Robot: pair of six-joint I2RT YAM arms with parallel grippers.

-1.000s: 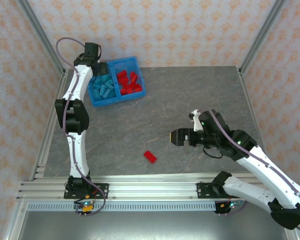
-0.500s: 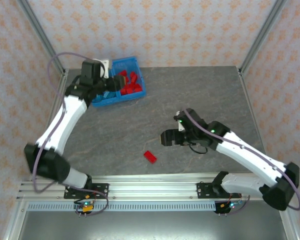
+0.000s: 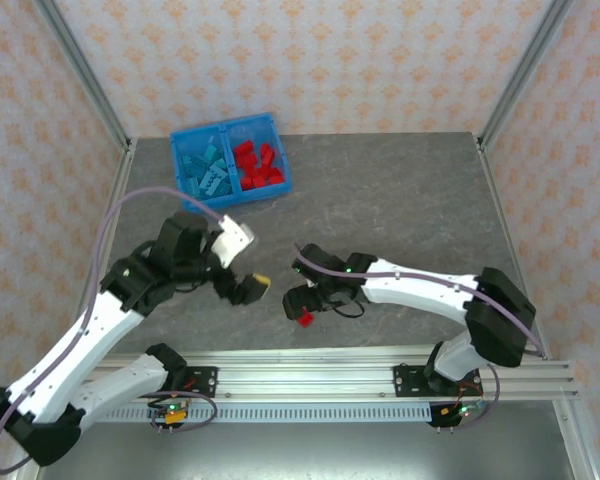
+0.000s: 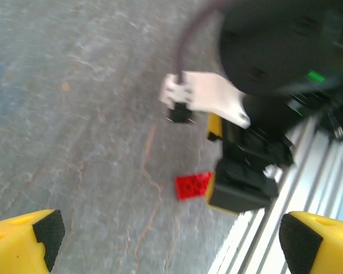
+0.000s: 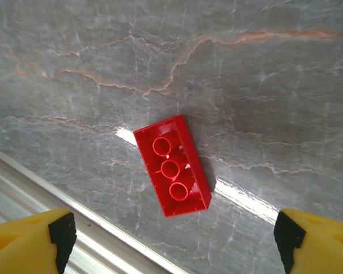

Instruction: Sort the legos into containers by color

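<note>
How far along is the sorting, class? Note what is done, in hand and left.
Done: in the bin, light blue bricks occupy the left compartment, red bricks the right. In hand: the right fingers stand open above one upturned red brick on the table, not gripping. Left: putting it with the reds.

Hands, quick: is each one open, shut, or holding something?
Left hand: open, holding nothing.
Right hand: open, holding nothing, poised over a loose red lego.

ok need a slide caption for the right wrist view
Open right gripper hovering over a red lego, underside up, on the grey table.
</note>
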